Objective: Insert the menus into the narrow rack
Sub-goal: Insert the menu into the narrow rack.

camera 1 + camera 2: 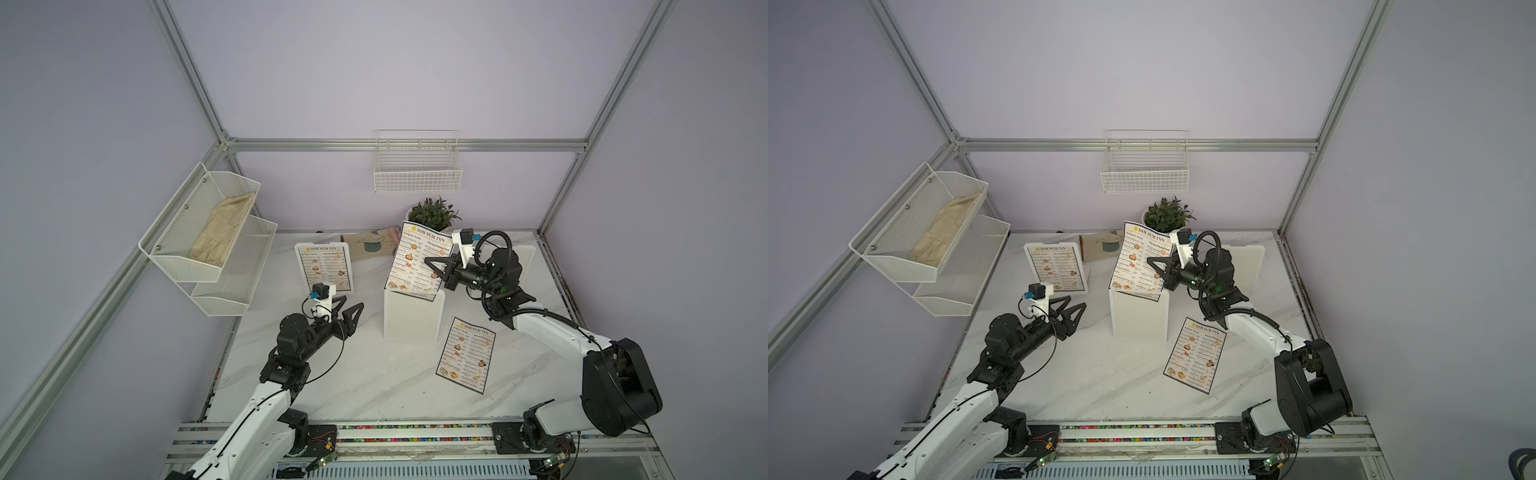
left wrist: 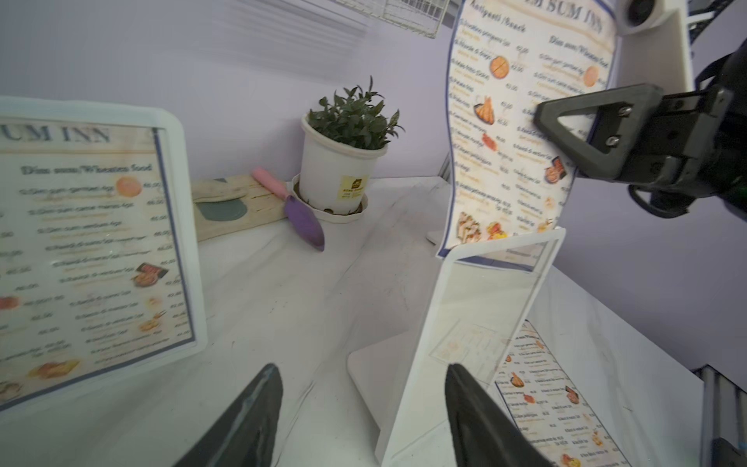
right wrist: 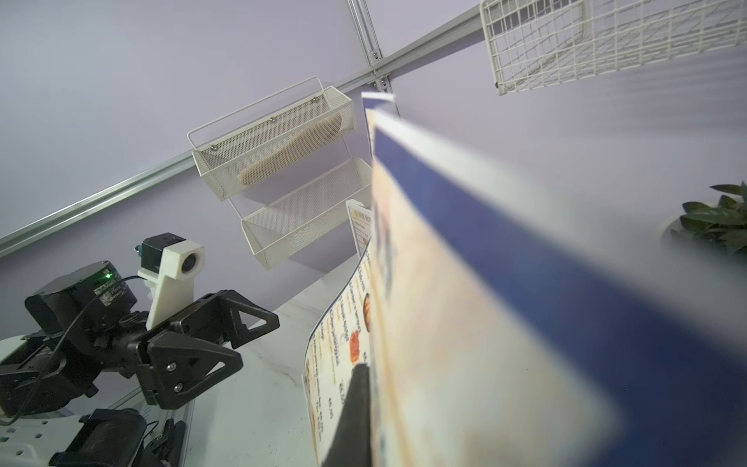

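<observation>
The right gripper pinches mid-edge a thin, floppy menu whose bowed bottom sits just inside the rack slot, so a lower hold looks steadier; the left gripper gapes empty nearby.

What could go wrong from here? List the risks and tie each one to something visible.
1. The held menu bows where the right gripper pinches it at one side edge. If it is pushed down, its lower edge may buckle or jam at the top of the middle rack.
2. The left gripper stands open near that rack and touches nothing. Nothing steadies the rack, so it might slide or tip under the push.
</observation>
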Robot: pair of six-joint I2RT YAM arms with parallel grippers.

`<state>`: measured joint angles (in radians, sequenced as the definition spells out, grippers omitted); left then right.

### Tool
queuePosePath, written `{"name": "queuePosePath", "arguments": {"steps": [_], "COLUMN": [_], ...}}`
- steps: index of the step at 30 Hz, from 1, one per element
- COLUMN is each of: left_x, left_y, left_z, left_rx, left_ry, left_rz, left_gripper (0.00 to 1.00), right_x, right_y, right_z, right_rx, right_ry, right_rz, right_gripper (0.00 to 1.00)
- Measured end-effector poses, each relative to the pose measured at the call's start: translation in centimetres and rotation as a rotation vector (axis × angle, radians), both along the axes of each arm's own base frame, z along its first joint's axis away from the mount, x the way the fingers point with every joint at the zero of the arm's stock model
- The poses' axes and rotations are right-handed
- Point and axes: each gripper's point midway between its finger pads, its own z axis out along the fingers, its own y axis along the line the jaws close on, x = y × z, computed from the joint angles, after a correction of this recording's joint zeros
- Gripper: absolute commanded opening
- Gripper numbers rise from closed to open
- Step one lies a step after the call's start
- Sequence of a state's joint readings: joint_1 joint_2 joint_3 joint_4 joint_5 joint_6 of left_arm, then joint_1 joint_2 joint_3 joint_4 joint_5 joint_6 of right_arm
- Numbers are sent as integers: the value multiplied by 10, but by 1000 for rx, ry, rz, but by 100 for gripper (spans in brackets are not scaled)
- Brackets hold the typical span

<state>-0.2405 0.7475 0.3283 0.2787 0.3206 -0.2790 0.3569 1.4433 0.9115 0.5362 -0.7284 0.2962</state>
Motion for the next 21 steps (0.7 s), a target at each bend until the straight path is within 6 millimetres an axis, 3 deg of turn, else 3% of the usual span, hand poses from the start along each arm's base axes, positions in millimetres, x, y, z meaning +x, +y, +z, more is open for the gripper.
{"name": "queuePosePath", "arguments": {"steps": [13, 21], "left_x": [2, 0], "left_y": [40, 51], "left_z": [-30, -33], "left_rx": [37, 23], "left_ry": [6, -15], "left_rz": [229, 289], "left_gripper": [70, 75], "right_x": [-2, -4], "right_y": [4, 5], "right_z": [13, 15], "right_rx": [-29, -46], "right_ry": [-27, -21], "right_rz": [32, 52], "right_gripper": [0, 0]}}
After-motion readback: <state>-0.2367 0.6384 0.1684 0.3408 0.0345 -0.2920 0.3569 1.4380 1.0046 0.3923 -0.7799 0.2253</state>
